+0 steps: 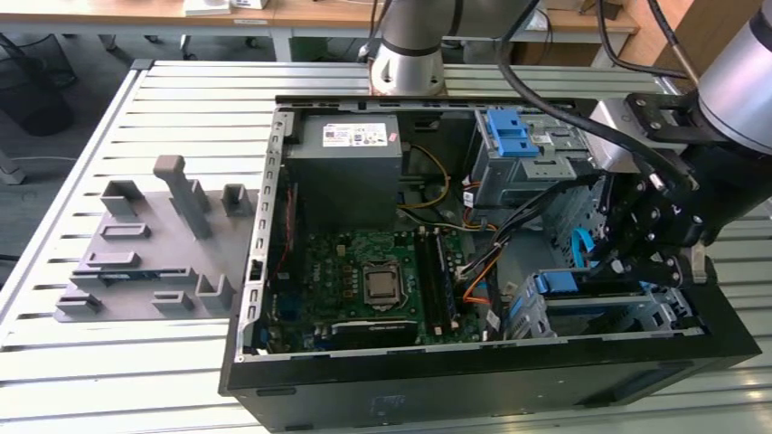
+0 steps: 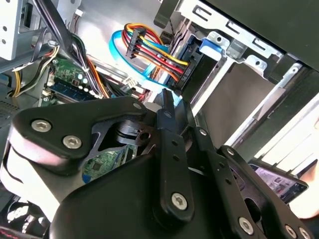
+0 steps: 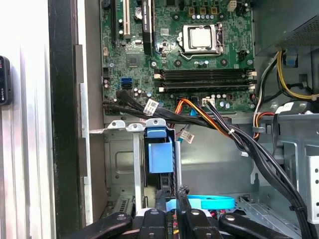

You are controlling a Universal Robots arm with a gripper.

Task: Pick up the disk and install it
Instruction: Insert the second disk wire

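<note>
Exterior view: an open case (image 1: 483, 389) lies on its side on a slatted table (image 1: 181, 90). Inside it are the motherboard (image 1: 374, 280), the power supply (image 1: 350, 172) and, toward the exterior view's right, a drive cage (image 1: 531, 167) topped by a blue latch (image 1: 516, 136). A grey fixture (image 1: 145, 253) stands on the table at the exterior view's left, right beside the case.

The arm reaches in from the exterior view's right. The gripper (image 1: 634, 262) hangs inside the case, over the lower bay (image 1: 627, 312) at the front corner.

The disk (image 1: 567, 282) sits on edge in that bay, showing as a blue carrier. In the first wrist view the disk (image 3: 159, 154) stands upright between the bay's metal walls (image 3: 117, 164), with its blue bracket facing the camera. The gripper (image 3: 171, 209) is just beside the disk's near end. Contact between the two cannot be confirmed, and whether the part-open gripper is clamped on the disk cannot be told.

A blue flat cable (image 3: 212, 202) lies behind the gripper on the case floor. A black cable bundle (image 3: 259, 154) runs from the motherboard (image 3: 189, 50) past the bay.

In the second wrist view the gripper (image 2: 167, 99) points toward a multicoloured cable set (image 2: 149, 50).
</note>
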